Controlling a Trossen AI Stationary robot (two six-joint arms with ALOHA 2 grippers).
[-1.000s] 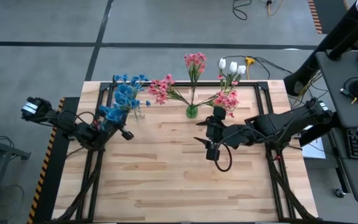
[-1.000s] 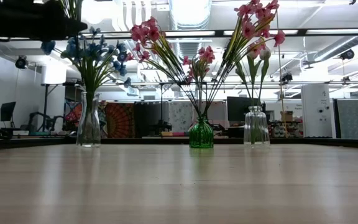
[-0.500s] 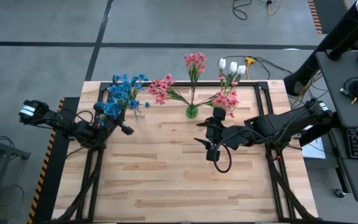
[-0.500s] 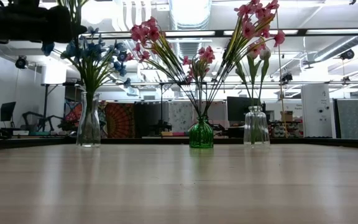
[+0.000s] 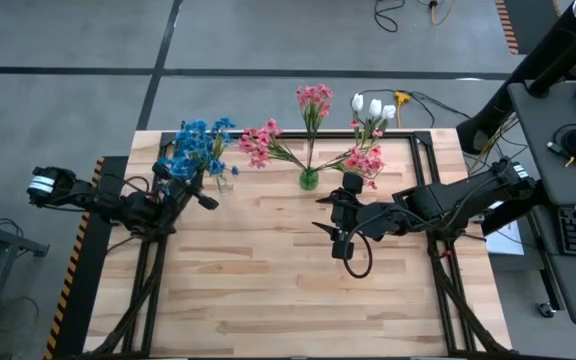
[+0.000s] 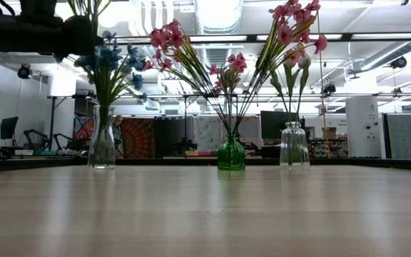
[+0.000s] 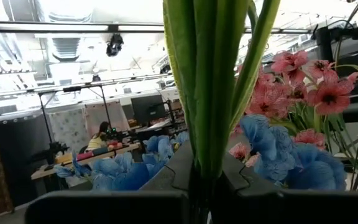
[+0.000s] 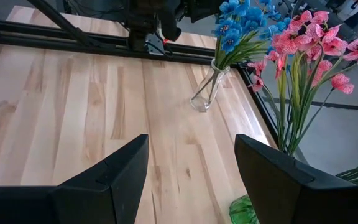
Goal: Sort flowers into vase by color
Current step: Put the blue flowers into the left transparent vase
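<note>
Wooden bench (image 5: 268, 290) bare up front; right pincer (image 5: 340, 236) hangs half open, empty, mid-bench. Farther back, left pincer (image 5: 190, 192) is clamped on a green stem (image 7: 211, 81) above the clear vase (image 6: 102, 139) of blue flowers (image 5: 196, 148); next, I'd judge, lower it in and release.

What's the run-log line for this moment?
left gripper: shut on green stems, at clear vase with blue flowers | right gripper: open, empty, mid-table | pink flowers: in green vase

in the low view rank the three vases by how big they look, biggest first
1. Left clear vase, tallest of the three.
2. Right clear vase, shorter but wide.
3. Green vase, smallest.
All stand in one row, so nearness hardly skews this.
</note>
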